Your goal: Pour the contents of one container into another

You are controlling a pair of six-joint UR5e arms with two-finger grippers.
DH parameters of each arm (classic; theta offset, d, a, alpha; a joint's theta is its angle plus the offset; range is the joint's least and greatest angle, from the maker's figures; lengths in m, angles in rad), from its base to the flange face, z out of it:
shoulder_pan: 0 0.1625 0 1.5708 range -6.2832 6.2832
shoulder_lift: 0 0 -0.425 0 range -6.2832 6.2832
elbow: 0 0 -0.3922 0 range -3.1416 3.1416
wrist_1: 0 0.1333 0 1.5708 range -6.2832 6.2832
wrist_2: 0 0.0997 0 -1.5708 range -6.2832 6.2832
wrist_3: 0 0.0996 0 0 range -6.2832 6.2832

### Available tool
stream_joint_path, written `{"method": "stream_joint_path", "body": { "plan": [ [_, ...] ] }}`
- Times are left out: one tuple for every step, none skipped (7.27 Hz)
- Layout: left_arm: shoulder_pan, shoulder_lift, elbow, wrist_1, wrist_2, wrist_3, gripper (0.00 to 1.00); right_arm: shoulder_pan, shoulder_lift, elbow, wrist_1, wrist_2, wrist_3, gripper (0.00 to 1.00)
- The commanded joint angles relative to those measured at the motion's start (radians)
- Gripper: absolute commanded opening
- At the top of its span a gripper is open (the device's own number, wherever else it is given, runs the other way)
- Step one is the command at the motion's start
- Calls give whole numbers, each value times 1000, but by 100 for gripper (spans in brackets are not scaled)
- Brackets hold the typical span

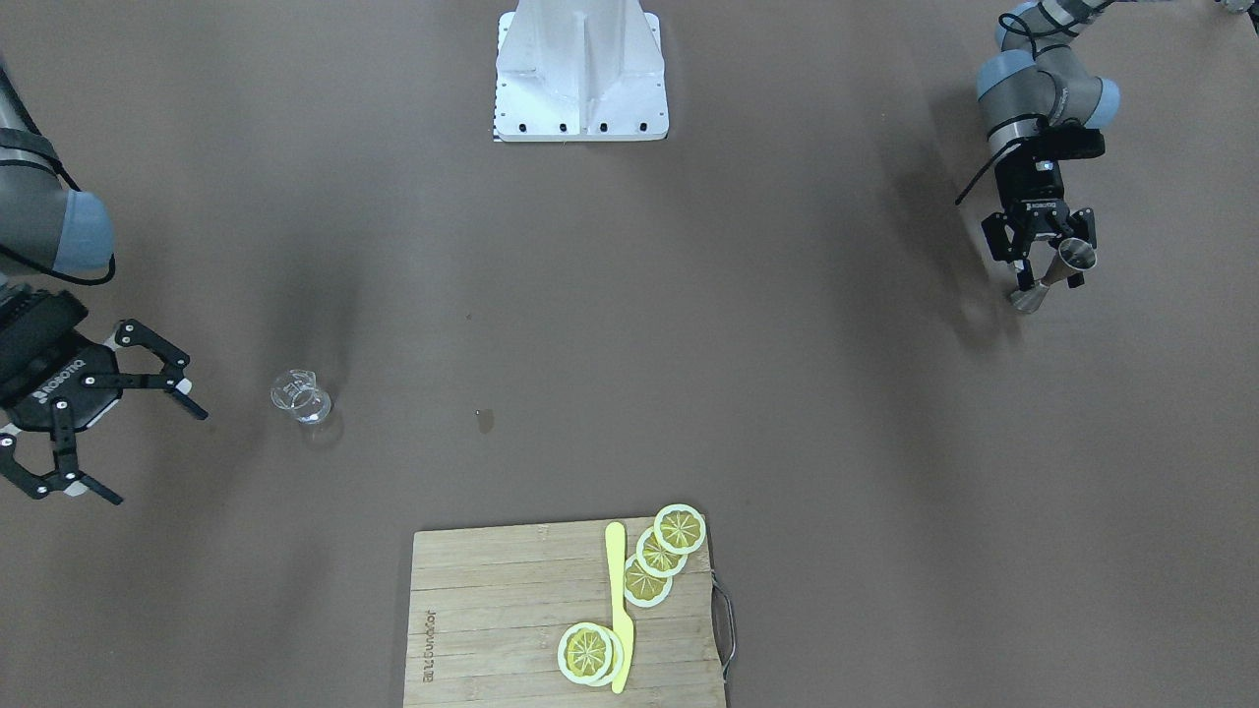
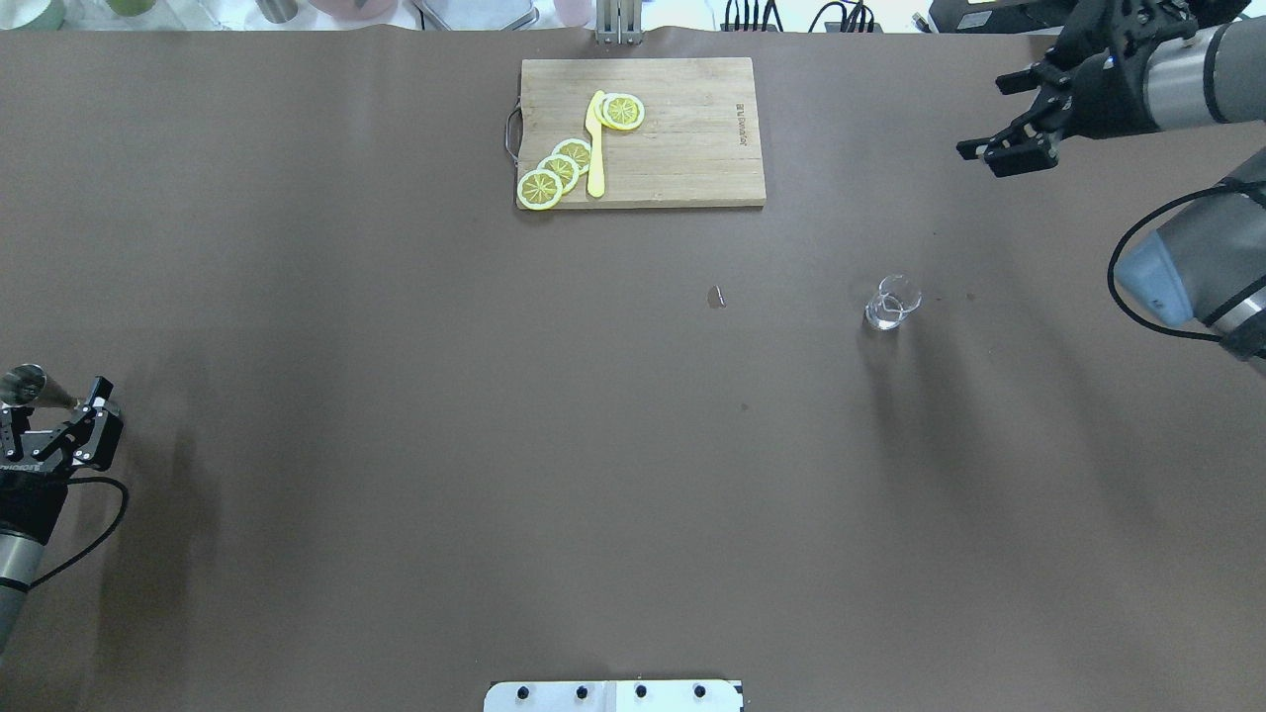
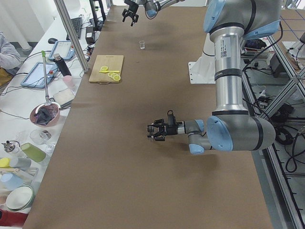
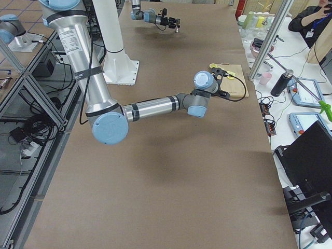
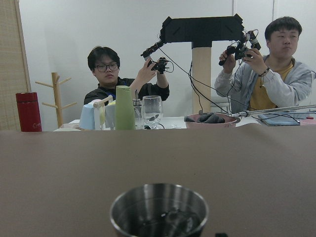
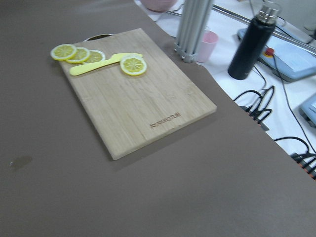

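Note:
The clear glass cup [image 1: 300,395] stands upright on the brown table, right of centre in the overhead view [image 2: 893,302]. My right gripper [image 1: 160,458] hovers open beside it with a gap between them and nothing held; overhead it shows at the far right [image 2: 984,117]. At the table's left edge my left gripper [image 1: 1054,267] is partly open around the silver jigger [image 1: 1060,264], which is tilted, its waist between the fingers. The jigger's open cone [image 5: 158,210] fills the bottom of the left wrist view. The jigger [image 2: 25,386] is far from the cup.
A wooden cutting board [image 2: 682,138] with lemon slices [image 2: 559,170] and a yellow knife [image 2: 595,143] lies at the far middle edge. A small stain [image 2: 716,296] marks the table centre. The white robot base [image 1: 580,69] sits at the near edge. Operators' items line the side bench.

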Motion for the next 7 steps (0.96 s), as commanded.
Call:
{"method": "stream_joint_path", "body": {
  "plan": [
    [13,24,-7,-1,3,0,99,93,-25,65,-231,-18,33,100],
    [24,48,-10,-13,5,0,99,130,-50,127,-423,-11,28,100],
    [35,78,-34,-15,6,0,99,155,-80,205,-647,-11,25,100],
    [38,113,-68,-27,5,0,99,193,-90,233,-821,-11,28,100],
    [36,122,-82,-53,0,-1,99,228,-102,241,-971,-2,28,100],
    [35,124,-97,-53,-3,0,99,247,-126,243,-1062,3,33,100],
    [35,130,-120,-53,-3,5,99,291,-145,220,-1098,21,28,100]
  ]
}}
